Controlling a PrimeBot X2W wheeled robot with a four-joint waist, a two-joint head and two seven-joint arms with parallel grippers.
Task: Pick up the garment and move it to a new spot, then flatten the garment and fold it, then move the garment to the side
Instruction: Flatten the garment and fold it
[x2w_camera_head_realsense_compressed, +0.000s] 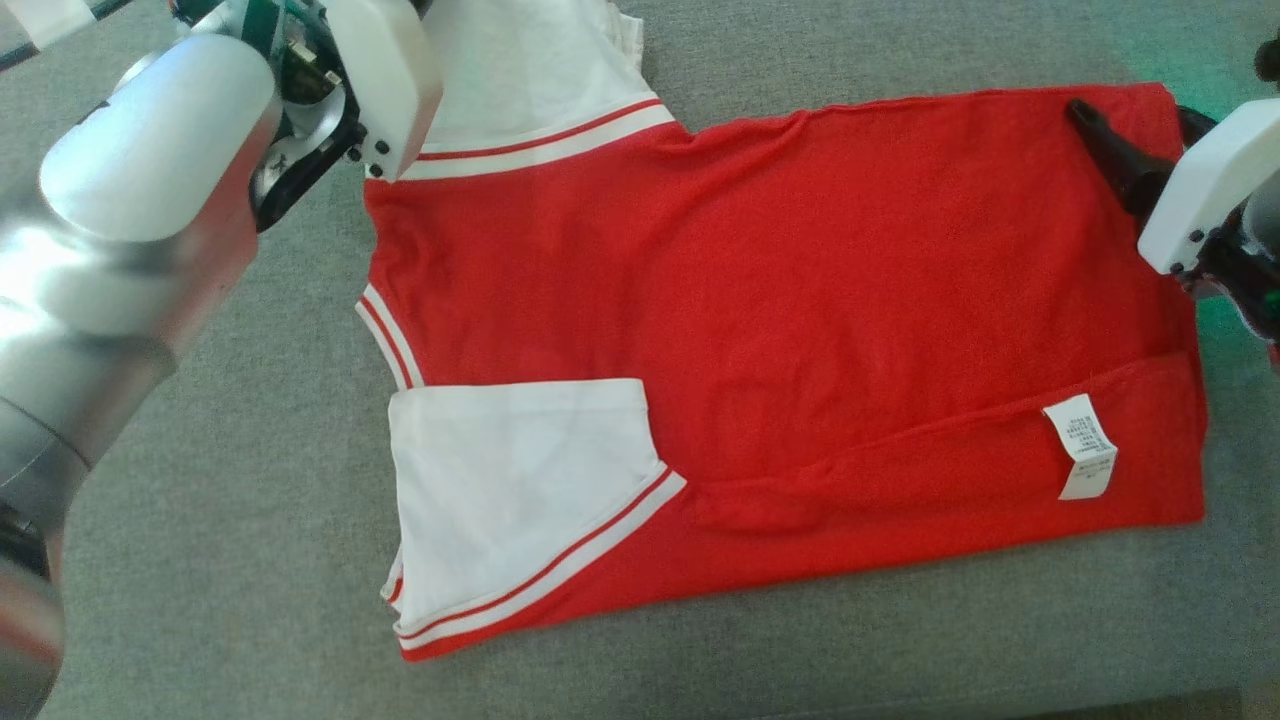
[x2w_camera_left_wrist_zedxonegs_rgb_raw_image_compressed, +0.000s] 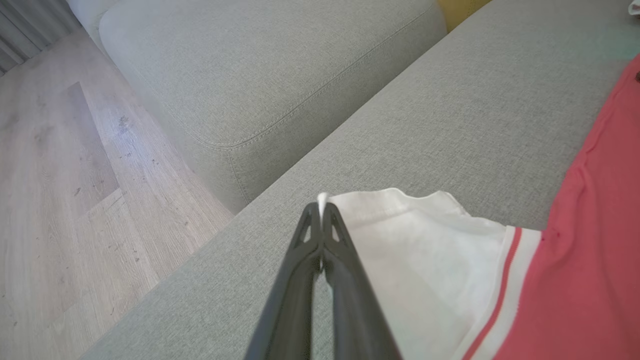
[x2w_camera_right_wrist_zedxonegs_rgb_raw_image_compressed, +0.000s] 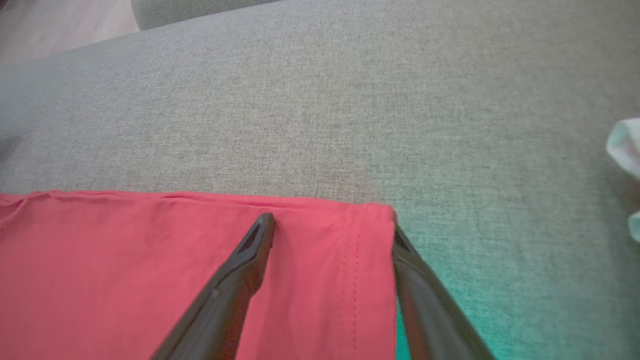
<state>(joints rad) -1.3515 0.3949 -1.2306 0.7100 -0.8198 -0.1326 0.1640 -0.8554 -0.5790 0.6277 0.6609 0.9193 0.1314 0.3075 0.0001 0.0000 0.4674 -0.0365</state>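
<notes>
**Head view: half-folded red shirt waits for its second fold on a grey sofa**

The red shirt (x2w_camera_head_realsense_compressed: 800, 300) lies flat across the sofa seat (x2w_camera_head_realsense_compressed: 250, 580). Its near white sleeve (x2w_camera_head_realsense_compressed: 520, 490) is tucked in over the body, and the near long edge is turned up with the care label (x2w_camera_head_realsense_compressed: 1080, 445) showing, so the first lengthwise fold looks done. Farther back, the left claw (x2w_camera_left_wrist_zedxonegs_rgb_raw_image_compressed: 322, 210) is pinched tight on the tip of the far sleeve (x2w_camera_left_wrist_zedxonegs_rgb_raw_image_compressed: 425, 250), apparently to draw it inward to match. At the far hem corner (x2w_camera_right_wrist_zedxonegs_rgb_raw_image_compressed: 370, 220) the right claw (x2w_camera_right_wrist_zedxonegs_rgb_raw_image_compressed: 331, 222) stands wide, one finger on the red cloth and the other just off the hem. It is likely lining up a grip so both ends travel together. Beyond the seat lie another cushion (x2w_camera_left_wrist_zedxonegs_rgb_raw_image_compressed: 250, 65) and wood floor (x2w_camera_left_wrist_zedxonegs_rgb_raw_image_compressed: 65, 190).
</notes>
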